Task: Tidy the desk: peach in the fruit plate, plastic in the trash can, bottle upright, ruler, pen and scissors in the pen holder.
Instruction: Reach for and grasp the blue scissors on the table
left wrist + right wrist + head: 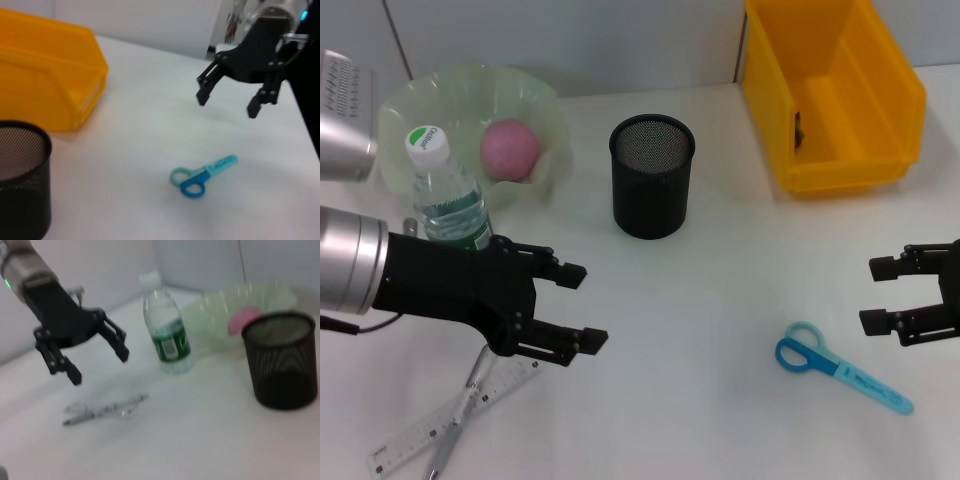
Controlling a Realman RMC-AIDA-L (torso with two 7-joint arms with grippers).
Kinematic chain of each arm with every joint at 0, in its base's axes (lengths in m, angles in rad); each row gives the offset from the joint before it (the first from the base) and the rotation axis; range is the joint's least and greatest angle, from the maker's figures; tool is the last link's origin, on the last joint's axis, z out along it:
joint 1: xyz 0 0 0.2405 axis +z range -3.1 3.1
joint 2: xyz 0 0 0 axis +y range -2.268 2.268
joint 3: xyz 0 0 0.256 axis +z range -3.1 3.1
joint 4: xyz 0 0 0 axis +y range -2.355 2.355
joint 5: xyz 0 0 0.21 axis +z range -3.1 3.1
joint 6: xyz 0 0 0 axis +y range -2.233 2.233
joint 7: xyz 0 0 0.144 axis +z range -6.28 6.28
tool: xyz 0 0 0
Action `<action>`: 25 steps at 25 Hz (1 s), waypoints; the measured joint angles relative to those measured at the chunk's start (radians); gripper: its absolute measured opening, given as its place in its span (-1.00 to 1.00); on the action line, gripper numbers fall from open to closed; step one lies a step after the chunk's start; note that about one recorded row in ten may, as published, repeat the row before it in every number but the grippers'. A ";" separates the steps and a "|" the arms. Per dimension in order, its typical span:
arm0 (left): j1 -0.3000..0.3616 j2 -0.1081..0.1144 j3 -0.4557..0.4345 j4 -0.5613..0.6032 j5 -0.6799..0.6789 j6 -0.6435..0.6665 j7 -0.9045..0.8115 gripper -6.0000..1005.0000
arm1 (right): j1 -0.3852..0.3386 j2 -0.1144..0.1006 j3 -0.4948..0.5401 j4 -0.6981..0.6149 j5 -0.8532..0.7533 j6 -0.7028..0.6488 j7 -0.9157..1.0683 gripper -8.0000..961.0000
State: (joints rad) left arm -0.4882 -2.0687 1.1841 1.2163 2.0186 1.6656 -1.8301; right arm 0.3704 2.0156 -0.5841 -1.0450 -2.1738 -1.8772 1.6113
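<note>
My left gripper [582,306] has its black fingers [563,274] spread apart with nothing between them; it hovers low in the left half of the head view, above the white counter [700,300]. Just below and behind it, at the lower left of the frame, the clear plastic ruler [420,432] lies crossed with the slim grey pen [455,432]. Right behind the gripper's body the clear water bottle with the green label and white cap [445,195] stands upright, touching or just in front of the pale green translucent fruit plate [535,105], where the pink peach [510,148] already sits.

My right gripper [876,295] hangs at the right edge of the head view, fingers [890,322] likewise open and empty. The blue and teal scissors [840,368] lie flat on the counter just below and left of it, handles toward the frame's centre.

The black mesh pen holder [652,175] stands upright at upper centre. The yellow plastic bin [840,90] fills the upper right; something small and dark shows inside it, too small for me to tell what.
</note>
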 joint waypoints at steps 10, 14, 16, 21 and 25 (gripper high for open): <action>-0.008 0.006 -0.077 -0.182 -0.113 0.026 0.136 0.58 | 0.151 0.000 -0.038 -0.141 -0.291 -0.099 0.320 0.73; -0.013 0.005 -0.088 -0.203 -0.116 0.026 0.156 0.58 | 0.189 0.002 -0.145 -0.204 -0.349 -0.108 0.461 0.73; -0.015 0.004 -0.089 -0.208 -0.116 0.023 0.162 0.58 | 0.204 0.009 -0.217 -0.232 -0.387 -0.108 0.525 0.73; -0.019 0.002 -0.089 -0.216 -0.117 0.020 0.169 0.58 | 0.249 0.050 -0.385 -0.266 -0.556 -0.080 0.676 0.73; -0.023 0.001 -0.089 -0.234 -0.117 0.018 0.176 0.58 | 0.263 0.062 -0.454 -0.274 -0.597 -0.057 0.742 0.73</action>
State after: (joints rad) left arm -0.5116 -2.0677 1.0952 0.9823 1.9013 1.6837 -1.6537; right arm 0.6331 2.0776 -1.0385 -1.3190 -2.7710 -1.9340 2.3530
